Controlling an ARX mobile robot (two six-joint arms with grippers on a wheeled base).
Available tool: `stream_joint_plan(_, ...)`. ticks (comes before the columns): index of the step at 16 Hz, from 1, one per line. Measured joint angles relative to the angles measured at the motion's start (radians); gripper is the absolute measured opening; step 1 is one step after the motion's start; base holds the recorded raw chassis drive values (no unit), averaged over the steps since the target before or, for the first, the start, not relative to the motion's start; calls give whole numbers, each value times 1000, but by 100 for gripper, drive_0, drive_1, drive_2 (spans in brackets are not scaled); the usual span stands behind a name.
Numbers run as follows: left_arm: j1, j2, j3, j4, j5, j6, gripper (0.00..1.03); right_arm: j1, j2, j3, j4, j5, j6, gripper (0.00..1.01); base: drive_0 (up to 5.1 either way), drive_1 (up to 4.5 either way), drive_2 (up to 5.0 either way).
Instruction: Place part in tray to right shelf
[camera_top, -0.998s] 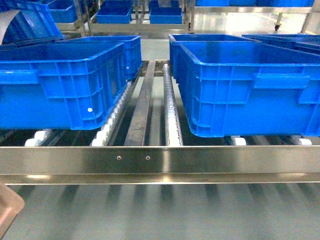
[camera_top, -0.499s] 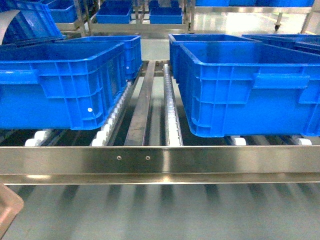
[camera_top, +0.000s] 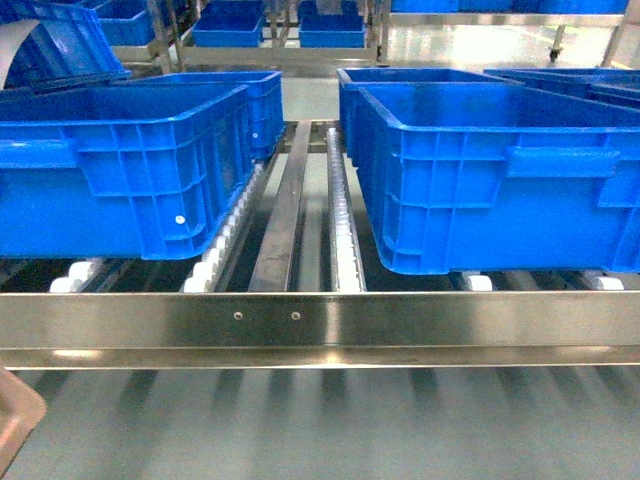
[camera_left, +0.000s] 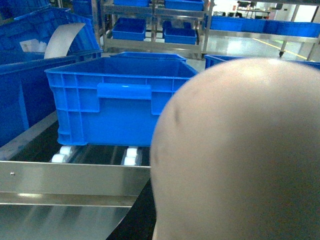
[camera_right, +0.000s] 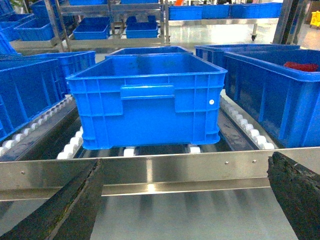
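Part (camera_top: 15, 420) corner at lower left below left crate; right tool (camera_right: 185, 200) spread wide, left's state unclear.

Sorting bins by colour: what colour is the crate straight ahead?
Bright blue crate, clearest in the right wrist view.

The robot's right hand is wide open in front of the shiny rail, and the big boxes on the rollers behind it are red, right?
Not quite. The big boxes on the rollers are blue, not red, as the right wrist view shows. The rest holds: the right hand is wide open in front of the shiny rail.
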Motion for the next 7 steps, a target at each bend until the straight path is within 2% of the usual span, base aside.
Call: stream_joint_plan(7, 0, 0, 0, 0, 0, 0, 15, 0, 0, 0, 0, 0, 0, 98, 0, 0, 0)
